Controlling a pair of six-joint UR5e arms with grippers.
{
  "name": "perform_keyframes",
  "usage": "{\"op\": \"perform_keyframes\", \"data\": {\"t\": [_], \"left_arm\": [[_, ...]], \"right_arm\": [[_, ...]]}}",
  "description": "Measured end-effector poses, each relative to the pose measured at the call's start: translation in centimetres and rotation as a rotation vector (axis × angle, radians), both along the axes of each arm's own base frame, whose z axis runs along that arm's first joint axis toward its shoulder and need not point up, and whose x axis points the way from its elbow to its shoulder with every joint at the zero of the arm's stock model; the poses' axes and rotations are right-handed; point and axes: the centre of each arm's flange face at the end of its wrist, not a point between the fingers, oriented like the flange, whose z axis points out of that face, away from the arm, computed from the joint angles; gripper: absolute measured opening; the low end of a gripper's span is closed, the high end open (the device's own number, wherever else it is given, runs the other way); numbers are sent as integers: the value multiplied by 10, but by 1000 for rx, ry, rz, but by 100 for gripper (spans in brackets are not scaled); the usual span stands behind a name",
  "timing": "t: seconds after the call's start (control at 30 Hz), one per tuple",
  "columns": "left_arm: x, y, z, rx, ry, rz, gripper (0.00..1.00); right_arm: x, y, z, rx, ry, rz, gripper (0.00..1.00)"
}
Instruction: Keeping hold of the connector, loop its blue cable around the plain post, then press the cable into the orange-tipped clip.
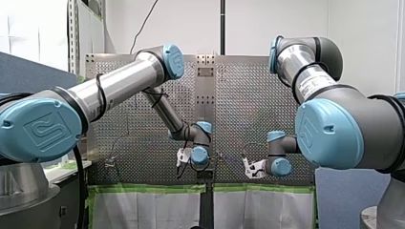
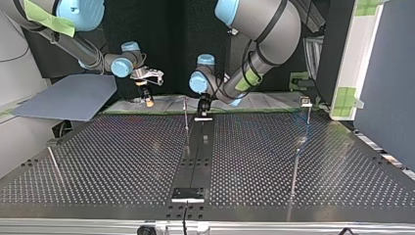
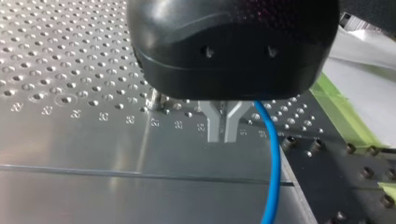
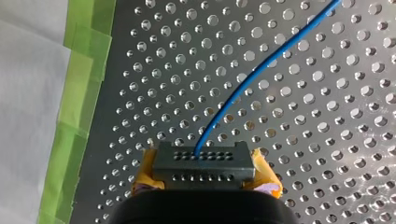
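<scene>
The silver perforated metal tabletop (image 2: pixel 303 161) bore a dark flat central strip (image 2: pixel 198 156). A thin metal post (image 2: pixel 186 120) stood just beside that strip; green tape (image 4: pixel 79 116) edged the tabletop.

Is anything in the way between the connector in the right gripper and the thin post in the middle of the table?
Nothing visible. In the top view the table between the connector in my right gripper and the thin post is bare. My left gripper hangs on the post's other side, off that path.
</scene>
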Motion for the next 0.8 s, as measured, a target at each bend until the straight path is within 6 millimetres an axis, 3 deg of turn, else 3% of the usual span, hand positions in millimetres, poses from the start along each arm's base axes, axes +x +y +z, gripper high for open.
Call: {"op": "perform_keyframes", "data": {"t": [0.07,0.1,0.17,0.23,0.27,0.3,0.37,0.8], "left_arm": [[-1,-1,0,0,0,-1,32],[-1,-1,0,0,0,-2,32],[-1,-2,0,0,1,-2,53],[-2,-1,0,2,3,-1,53],[-2,-1,0,3,4,-1,80],[-2,-1,0,5,5,-1,80],[-3,-1,0,11,11,0,100],[-3,2,-1,31,23,1,100]], "right_arm": [[0,0,0,-3,0,1,0],[0,0,0,-5,-1,2,0],[0,-1,0,-6,-1,2,0],[1,-1,1,-8,-1,4,0],[1,-1,1,-8,-1,4,0],[1,-1,1,-9,-1,4,0],[1,-2,1,-11,-2,5,0],[9,-21,15,-46,-21,27,0]]}}
